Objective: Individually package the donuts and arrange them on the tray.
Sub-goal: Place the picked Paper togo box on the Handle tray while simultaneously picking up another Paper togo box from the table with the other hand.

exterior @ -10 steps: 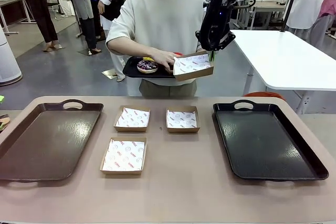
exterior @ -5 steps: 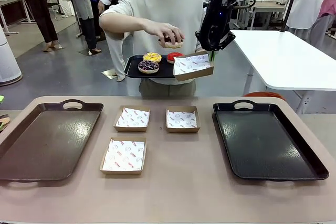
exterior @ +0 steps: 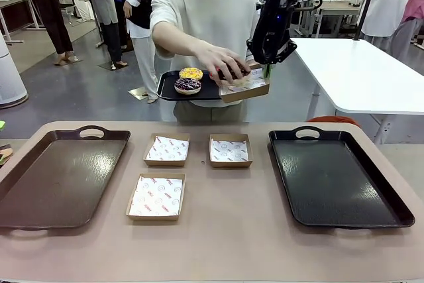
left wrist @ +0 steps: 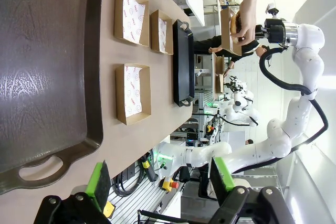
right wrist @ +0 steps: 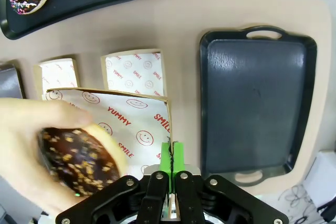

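My right gripper [exterior: 267,69] is raised beyond the table's far edge, shut on the rim of a paper-lined cardboard box [exterior: 246,88]. In the right wrist view its fingertips [right wrist: 171,157] pinch that box [right wrist: 137,121] at its right edge. A person's hand [exterior: 222,63] lowers a chocolate donut with sprinkles [right wrist: 79,162] into it. The person's other hand holds a small black tray [exterior: 169,89] with a yellow donut [exterior: 191,72] and a dark drizzled donut [exterior: 187,85]. My left gripper [left wrist: 160,179] hangs open over the near left of the table, holding nothing.
Three lined boxes [exterior: 167,149] [exterior: 230,150] [exterior: 157,196] sit mid-table. A large brown tray [exterior: 59,177] lies on the left and a large black tray [exterior: 334,180] on the right. A white table [exterior: 361,71] stands behind on the right.
The person's hand picked the chocolate donut off the small tray, lifted it, and brought it down over the box in my right gripper. Neither arm has moved.
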Available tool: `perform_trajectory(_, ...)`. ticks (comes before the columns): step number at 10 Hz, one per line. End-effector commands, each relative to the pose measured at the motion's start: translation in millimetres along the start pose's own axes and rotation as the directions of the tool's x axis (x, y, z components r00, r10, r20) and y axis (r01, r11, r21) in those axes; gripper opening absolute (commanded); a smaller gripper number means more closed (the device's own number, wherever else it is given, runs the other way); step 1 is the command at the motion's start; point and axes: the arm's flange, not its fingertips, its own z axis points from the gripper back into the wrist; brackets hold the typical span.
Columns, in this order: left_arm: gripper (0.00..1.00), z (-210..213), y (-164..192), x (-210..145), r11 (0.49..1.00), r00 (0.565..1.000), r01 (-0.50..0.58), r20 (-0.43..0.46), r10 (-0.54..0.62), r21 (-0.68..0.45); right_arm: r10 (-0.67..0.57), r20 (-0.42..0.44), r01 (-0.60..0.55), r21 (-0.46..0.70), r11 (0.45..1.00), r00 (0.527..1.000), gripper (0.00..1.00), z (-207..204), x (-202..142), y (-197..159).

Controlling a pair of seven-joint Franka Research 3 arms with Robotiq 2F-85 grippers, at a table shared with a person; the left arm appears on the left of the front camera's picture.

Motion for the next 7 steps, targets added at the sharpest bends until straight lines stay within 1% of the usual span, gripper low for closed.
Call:
perform_trajectory(1,1.00,1.0,-0.7,0.0,1.000,1.000,0.003,0.012,-0.002,-0.015,-0.011,0.010,0.011,0.010,1.000,1.000,0.00,-1.8,-3.9,-1.9)
perform_trajectory(7,1.00,1.0,-0.7,0.0,1.000,1.000,0.003,0.012,-0.002,-0.015,-0.011,0.010,0.011,0.010,1.000,1.000,0.00,-1.8,-3.9,-1.9)
